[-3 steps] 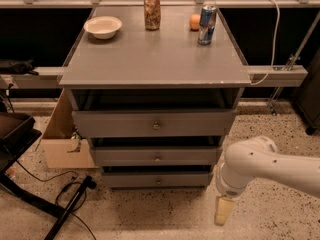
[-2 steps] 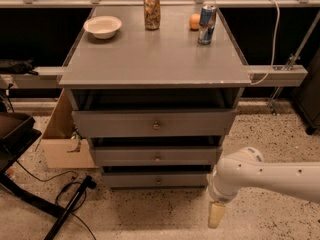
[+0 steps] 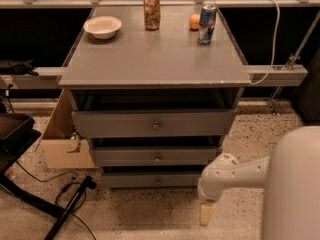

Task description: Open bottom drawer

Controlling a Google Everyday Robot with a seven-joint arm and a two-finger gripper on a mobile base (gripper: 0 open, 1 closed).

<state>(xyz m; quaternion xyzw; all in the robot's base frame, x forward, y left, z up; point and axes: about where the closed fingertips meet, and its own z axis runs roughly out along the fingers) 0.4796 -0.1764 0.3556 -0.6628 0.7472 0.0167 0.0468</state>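
While the white arm (image 3: 240, 174) comes in from 4 o'clock in the camera view, its gripper (image 3: 206, 214) hangs pointing down at the speckled floor (image 3: 150, 214). It sits at about 4 o'clock from the bottom drawer (image 3: 130, 180), just off that drawer's right end and clear of its knob (image 3: 158, 181). Whether it is wide or narrow I cannot tell.

The bottom drawer is the lowest and narrowest of three grey fronts under the bench (image 3: 150, 59), with its small round knob at centre. The middle drawer (image 3: 125, 156) and the top drawer (image 3: 115, 124) lie above it at 12 o'clock.

On the bench a white bowl (image 3: 102, 26) stands toward 10 o'clock, a brown can (image 3: 151, 12) at 12 o'clock, and an orange (image 3: 193, 21) touching or just beside a blue can (image 3: 206, 24) toward 1 o'clock.

A cardboard box (image 3: 62, 144) leans beside the drawers at 9 o'clock, and black cables (image 3: 70, 199) trail on the floor at 7 o'clock.
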